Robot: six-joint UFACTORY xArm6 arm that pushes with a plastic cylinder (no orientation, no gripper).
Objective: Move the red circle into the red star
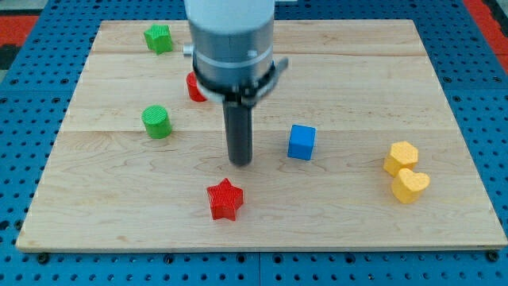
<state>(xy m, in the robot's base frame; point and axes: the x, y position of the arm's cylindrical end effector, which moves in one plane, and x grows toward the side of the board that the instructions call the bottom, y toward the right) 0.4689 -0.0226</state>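
Surface (357, 87): pale natural wood, faint lengthwise grain, plank seams showing as thin darker lines.
Surround (24, 238): blue pegboard, regular dark dot pattern; a red patch at the frame's upper right corner.
Red star (225, 199): bright red, finely ribbed.
Red circle (194, 87): red, partly hidden.
Green blocks, upper left (159, 37) and left of centre (156, 121): bright green, ribbed.
Blue cube (302, 142): mid blue.
Yellow blocks, right (401, 156) (410, 185): warm yellow.
Rod (239, 135): dark grey-black; housing above light grey.
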